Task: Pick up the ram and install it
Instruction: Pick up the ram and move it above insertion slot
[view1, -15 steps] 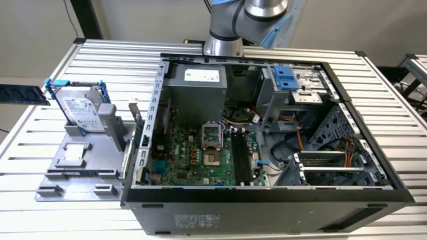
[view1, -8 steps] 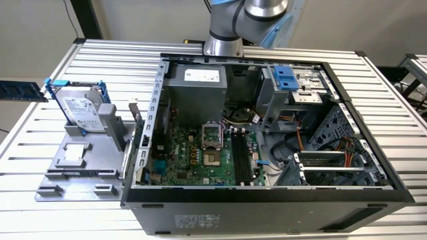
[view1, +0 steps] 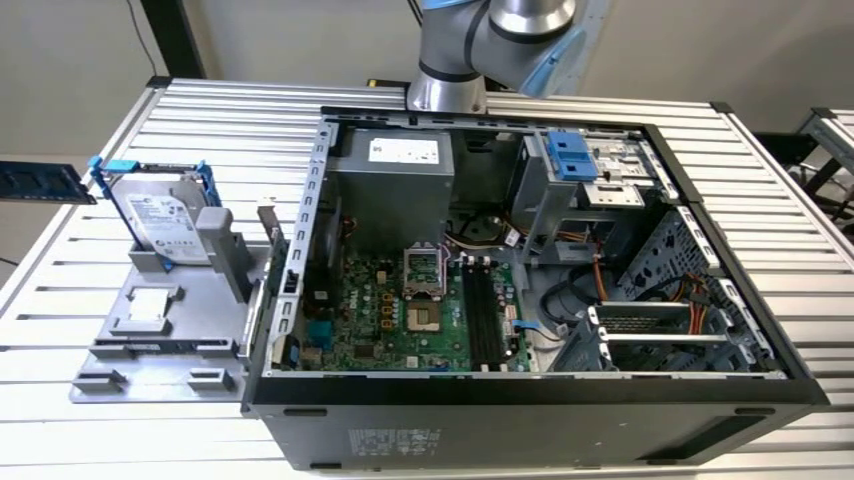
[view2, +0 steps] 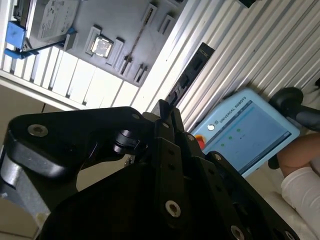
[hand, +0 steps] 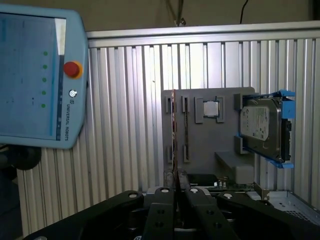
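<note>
A slatted metal table (view1: 80, 300) carries 1 open computer case (view1: 534, 425), its green motherboard (view1: 387, 310) exposed. Just beside the case, toward the exterior view's left, sits a grey fixture (view1: 160, 340) holding 1 blue-framed hard drive (view1: 167, 215) upright. A teach pendant (hand: 35, 75) appears in the first wrist view. The gripper (hand: 176, 194) has its 2 jaws closed on the ram (hand: 173, 130), seen edge-on. In the exterior view the ram (view1: 43, 184) hangs in the air beyond the table's left edge.
</note>
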